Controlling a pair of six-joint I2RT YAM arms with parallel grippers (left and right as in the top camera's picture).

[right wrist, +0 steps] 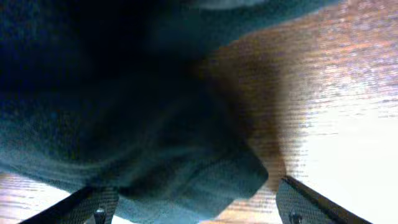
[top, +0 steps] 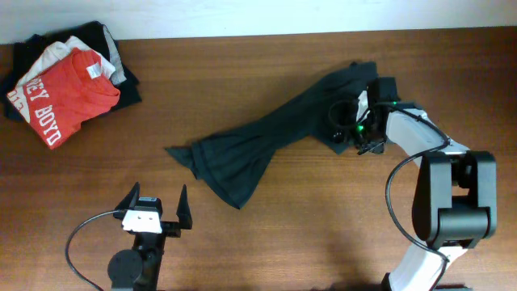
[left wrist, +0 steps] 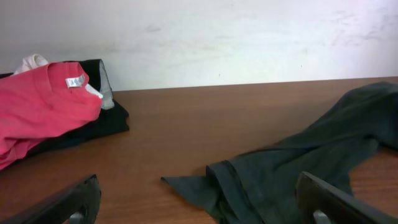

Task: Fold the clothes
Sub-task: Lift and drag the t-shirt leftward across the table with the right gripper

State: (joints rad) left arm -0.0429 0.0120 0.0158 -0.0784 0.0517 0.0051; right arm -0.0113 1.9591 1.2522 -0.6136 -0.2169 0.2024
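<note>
The dark charcoal T-shirt (top: 258,141) lies crumpled in a long diagonal band on the wooden table, from the middle front to the back right. It also shows in the left wrist view (left wrist: 298,168) and fills the right wrist view (right wrist: 143,112). My right gripper (top: 346,120) is low over the shirt's right end, jaws open (right wrist: 196,190), with a fold of fabric between the fingers. My left gripper (top: 153,208) is open and empty near the front edge, left of the shirt's lower corner (left wrist: 198,186). No label or lettering shows.
A pile of folded clothes sits at the back left corner, with a red "BOYD" T-shirt (top: 69,93) on top of grey, white and black pieces; it also shows in the left wrist view (left wrist: 37,106). A pale wall runs behind the table's far edge.
</note>
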